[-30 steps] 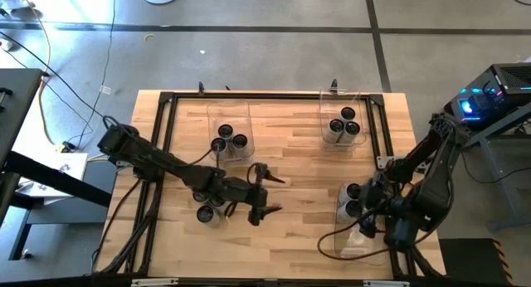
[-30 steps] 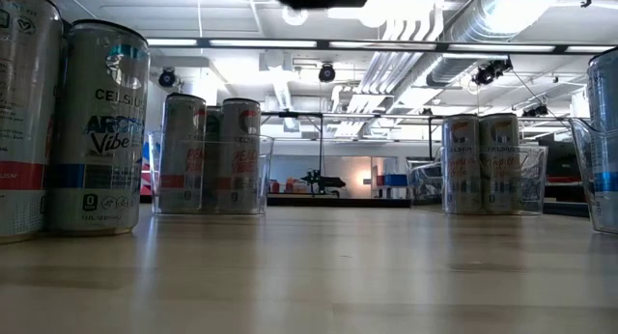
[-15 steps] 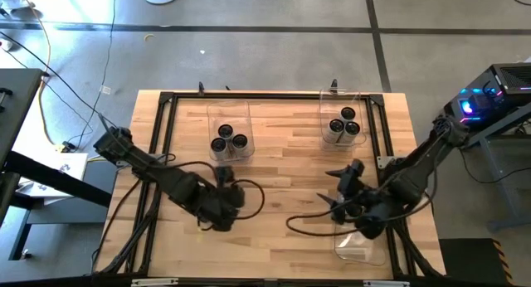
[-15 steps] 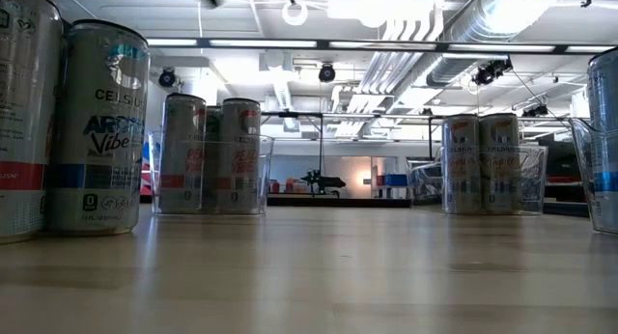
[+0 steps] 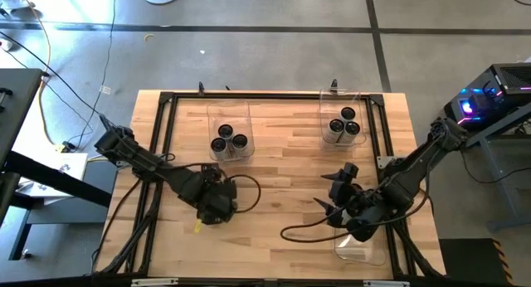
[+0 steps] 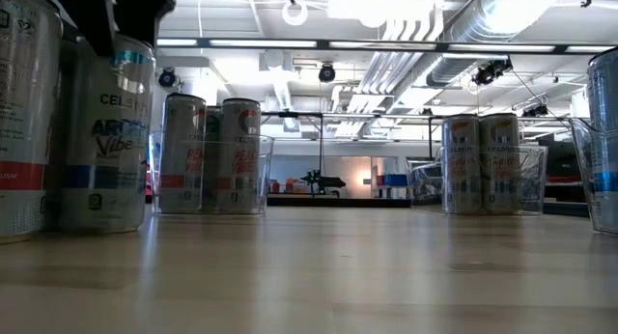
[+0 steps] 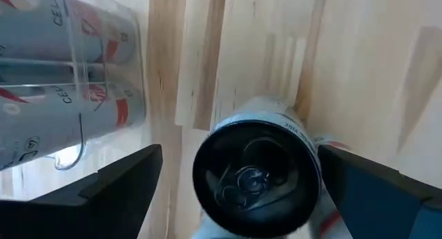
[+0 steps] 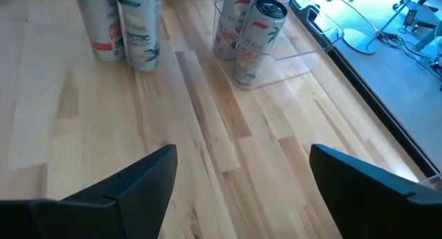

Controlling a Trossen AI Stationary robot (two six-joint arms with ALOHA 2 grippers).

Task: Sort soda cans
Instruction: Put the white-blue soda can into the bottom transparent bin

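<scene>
The soda cans are slim silver-grey metal cylinders with dark round tops and printed labels. Three stand in a clear plastic bin [image 5: 230,131] at the far left of the wooden tabletop [image 5: 286,167], three in another clear bin [image 5: 340,121] at the far right. The left end effector [image 7: 238,173] hangs wide open straddling one upright silver can [image 7: 257,171] near the front left, fingers apart from it. The right end effector [image 5: 336,196] hovers wide open, empty, front right.
</scene>
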